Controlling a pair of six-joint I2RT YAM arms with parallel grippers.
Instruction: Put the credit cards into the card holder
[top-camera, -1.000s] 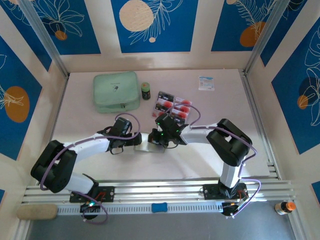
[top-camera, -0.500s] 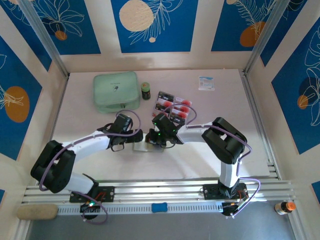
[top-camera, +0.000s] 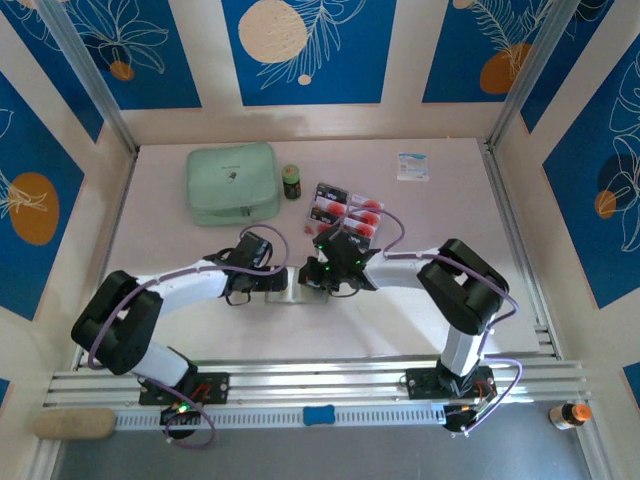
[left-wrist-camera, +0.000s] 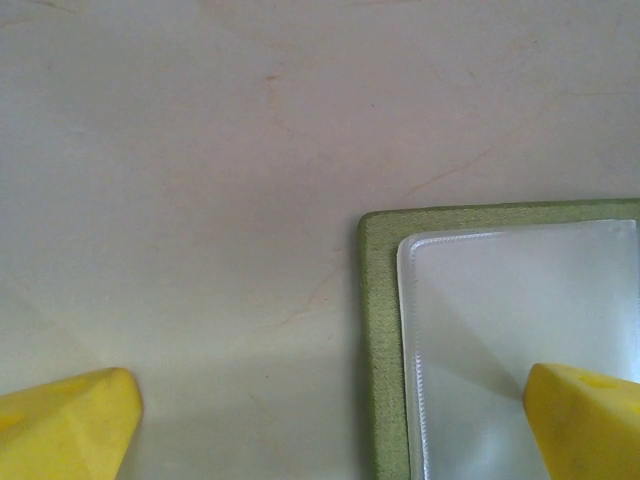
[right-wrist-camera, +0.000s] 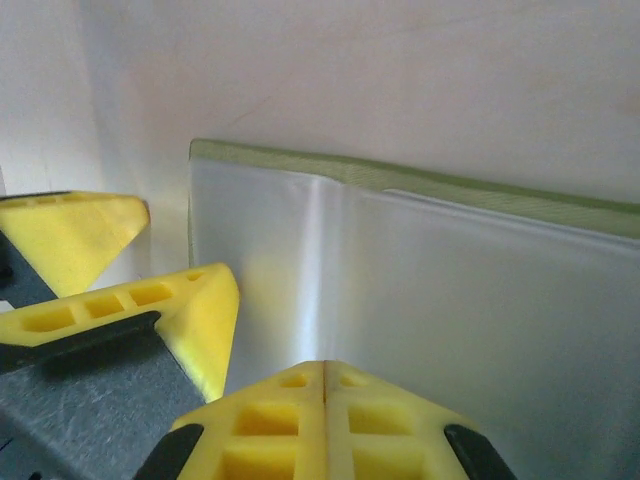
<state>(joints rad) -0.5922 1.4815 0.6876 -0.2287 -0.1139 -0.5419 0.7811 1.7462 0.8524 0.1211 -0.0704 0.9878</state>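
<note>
1. Blue walls (top-camera: 300, 50) with white leaves and orange dots stand around a pale counter (top-camera: 450, 300).
2. Both of my arms reach in to the middle of the counter, and they meet at the card holder (top-camera: 296, 292).
3. The card holder lies flat and open on the counter, near the front and just in front of the clear tray (top-camera: 350, 214).
4. My left wrist camera sees its green edge (left-wrist-camera: 378, 350) and a shiny clear sleeve inside it.
5. My left end effector (left-wrist-camera: 322, 425) is spread wide.
6. One of its yellow fingers (left-wrist-camera: 585, 420) is over the clear sleeve, and the other one is over the bare counter, so the corner of the holder sits between them.
7. I cannot tell if that finger is touching the sleeve.
8. My right end effector (right-wrist-camera: 325, 420) is pressed together, with nothing pinched in it that I can see.
9. Its tip points at the clear sleeve of the card holder (right-wrist-camera: 420, 185), close to it.
10. My right wrist camera also sees my left end effector's two fingers (right-wrist-camera: 70, 235) beside the sleeve.
11. The credit cards (top-camera: 347, 212) lie in the clear tray, white with big red circles, just behind my right arm.
12. A mint-green zip case (top-camera: 232, 183) sits at the back left of the counter.
13. A small dark jar (top-camera: 291, 181) stands between the case and the tray.
14. A small white packet (top-camera: 412, 166) lies at the back right, well apart from the rest.
</note>
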